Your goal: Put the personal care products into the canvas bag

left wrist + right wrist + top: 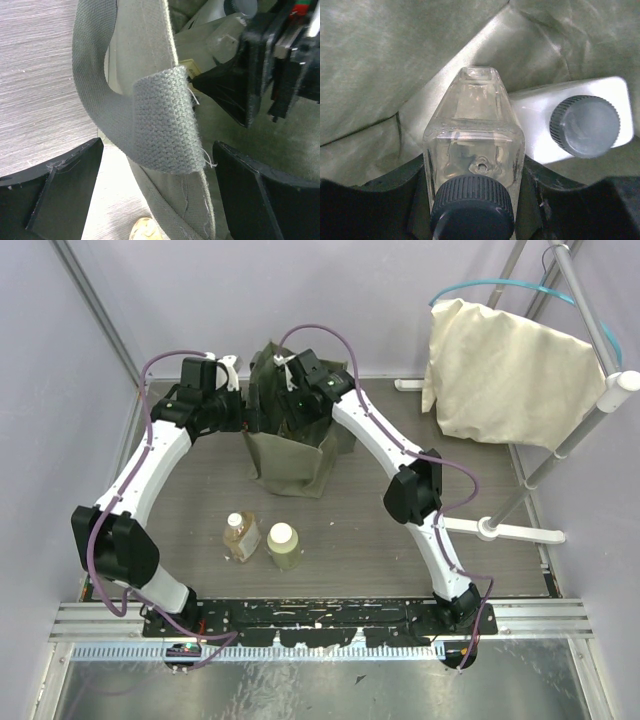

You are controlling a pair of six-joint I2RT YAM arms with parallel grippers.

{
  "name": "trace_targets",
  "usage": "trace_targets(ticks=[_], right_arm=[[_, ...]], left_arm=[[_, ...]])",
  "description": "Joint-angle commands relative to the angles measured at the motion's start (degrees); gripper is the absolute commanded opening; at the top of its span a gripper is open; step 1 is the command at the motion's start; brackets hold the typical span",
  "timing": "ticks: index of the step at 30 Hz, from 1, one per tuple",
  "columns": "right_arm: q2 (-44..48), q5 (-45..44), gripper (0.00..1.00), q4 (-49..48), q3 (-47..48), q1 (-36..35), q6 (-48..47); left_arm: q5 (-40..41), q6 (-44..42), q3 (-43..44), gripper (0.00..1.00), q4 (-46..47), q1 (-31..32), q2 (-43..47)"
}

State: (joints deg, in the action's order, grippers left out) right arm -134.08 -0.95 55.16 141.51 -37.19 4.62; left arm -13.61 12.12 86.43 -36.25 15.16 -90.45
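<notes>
Olive canvas bag (290, 455) stands upright toward the far side of the tabletop (200, 500), mouth open. Both arms reach in to it.

Left fingers (247, 412) at the bag's left rim. Wrist view: spread wide, one woven strap handle (165, 120) looped between them. The strap sits in the gap with space on both sides, so nothing is gripped.

Right fingers (290, 395) are down inside the bag. They are closed against both flat sides of the clear bottle (472, 130), dark cap toward the camera, the bottle held over the bag's fabric floor. White bottle (535, 125) with dark cap lies on the bag's floor just right of it; touching or not, I cannot tell.

Two bottles stand on the tabletop outside the bag, near the arm bases: amber bottle (240, 536) with white cap on the left, yellow-green bottle (283, 546) with cream cap just beside it.

Cream cloth sack (505, 370) hangs from a rack at far right, well apart.
</notes>
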Motion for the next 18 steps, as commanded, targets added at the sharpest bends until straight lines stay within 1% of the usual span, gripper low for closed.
trace_targets(ticks=[1,7,9,13,14,15,17,18], right_arm=[[0.18,-0.10,0.01,-6.97,2.48,0.37,-1.55],[-2.30,2.59,0.01,-11.10,2.01,0.36,-1.20],[-2.69,2.84,0.01,-12.73,0.16,0.41,-1.25],[-3.30,2.62,0.01,-13.15,-0.35,0.37,-1.74],[-3.10,2.62,0.05,-13.14,-0.73,0.36,-1.79],[-2.93,2.62,0.11,-13.07,-1.03,0.36,-1.85],[-2.39,2.75,0.28,-12.97,-1.47,0.37,-1.81],[-2.00,2.79,0.39,-12.97,-1.56,0.38,-1.82]], left_arm=[[0.24,-0.68,0.82,0.98,-1.04,0.14,-1.61],[0.15,-0.21,0.79,0.98,-0.86,0.22,-1.62],[0.16,-0.12,0.69,0.98,-0.70,0.16,-1.64],[0.22,0.06,0.55,0.98,-0.67,0.14,-1.74],[0.27,0.16,0.58,0.98,-0.72,0.20,-1.73],[0.29,0.18,0.48,0.98,-0.72,0.17,-1.75],[0.18,0.35,0.56,0.98,-0.69,0.14,-1.74],[0.16,0.36,0.56,0.98,-0.59,0.14,-1.79]])
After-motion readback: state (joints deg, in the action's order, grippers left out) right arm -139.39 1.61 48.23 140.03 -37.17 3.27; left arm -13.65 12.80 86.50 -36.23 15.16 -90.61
